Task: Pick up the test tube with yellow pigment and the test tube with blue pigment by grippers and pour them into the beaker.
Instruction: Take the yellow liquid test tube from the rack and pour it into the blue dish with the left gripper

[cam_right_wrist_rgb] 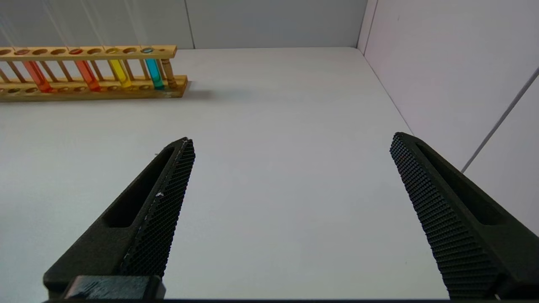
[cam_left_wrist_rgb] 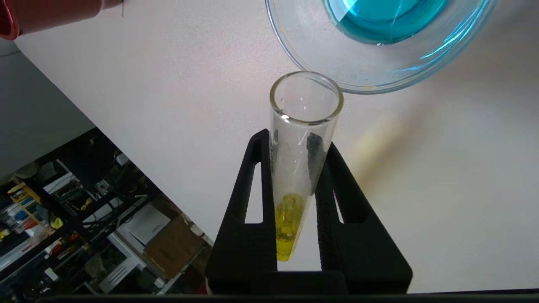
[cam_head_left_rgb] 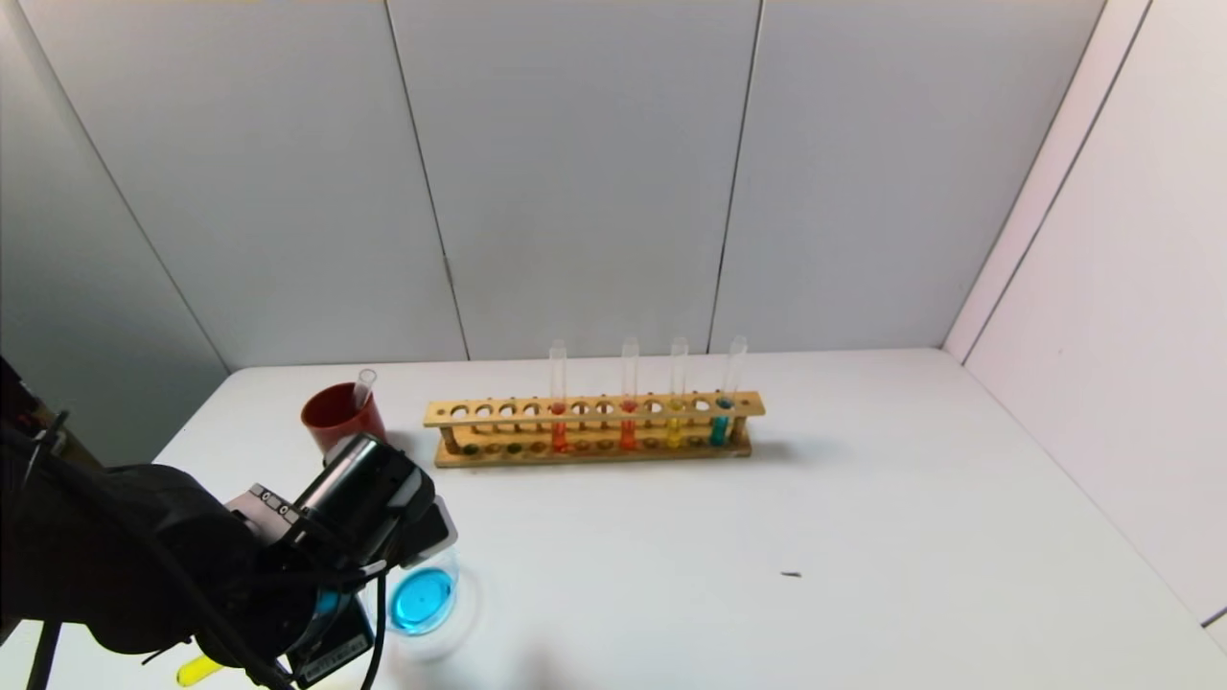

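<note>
My left gripper (cam_head_left_rgb: 326, 613) is at the table's front left, shut on the test tube with yellow pigment (cam_left_wrist_rgb: 294, 176). The tube is tilted; its round bottom with lime-yellow liquid shows in the head view (cam_head_left_rgb: 198, 669). Its open mouth lies just short of the rim of the beaker (cam_left_wrist_rgb: 349, 82). The beaker (cam_head_left_rgb: 422, 599) holds cyan-blue liquid. A tube with teal liquid is in view. My right gripper (cam_right_wrist_rgb: 291, 140) is open and empty over bare table, to the right of the rack; it is out of the head view.
A wooden rack (cam_head_left_rgb: 594, 426) stands mid-table with two orange-red tubes, a golden-yellow one (cam_head_left_rgb: 676, 422) and a teal one (cam_head_left_rgb: 721, 417). A dark red cup (cam_head_left_rgb: 340, 417) behind the beaker holds an empty clear tube (cam_head_left_rgb: 364, 388). Walls close the back and right.
</note>
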You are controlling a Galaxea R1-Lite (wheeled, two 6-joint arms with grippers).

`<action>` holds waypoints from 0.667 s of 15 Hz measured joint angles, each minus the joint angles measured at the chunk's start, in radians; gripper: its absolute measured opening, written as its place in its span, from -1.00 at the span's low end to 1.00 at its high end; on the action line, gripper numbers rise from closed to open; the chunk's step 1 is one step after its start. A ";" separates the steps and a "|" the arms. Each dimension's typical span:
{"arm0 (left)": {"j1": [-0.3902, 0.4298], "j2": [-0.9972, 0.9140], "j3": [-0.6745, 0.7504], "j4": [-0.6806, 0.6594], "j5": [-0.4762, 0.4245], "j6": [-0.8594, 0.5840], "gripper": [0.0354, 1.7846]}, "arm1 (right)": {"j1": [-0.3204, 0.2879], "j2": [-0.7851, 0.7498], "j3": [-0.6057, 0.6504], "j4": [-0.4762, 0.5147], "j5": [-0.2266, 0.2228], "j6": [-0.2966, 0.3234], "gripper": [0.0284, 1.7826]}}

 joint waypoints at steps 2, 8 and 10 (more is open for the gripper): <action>-0.010 0.010 -0.017 0.053 0.016 0.007 -0.68 | 0.000 0.000 0.000 0.000 0.000 0.000 0.91; -0.022 0.036 -0.095 0.263 0.033 0.005 -0.68 | 0.000 0.000 0.000 0.000 0.000 0.000 0.91; -0.024 0.057 -0.114 0.298 0.046 0.004 -0.68 | 0.000 0.000 0.000 0.000 0.000 0.000 0.91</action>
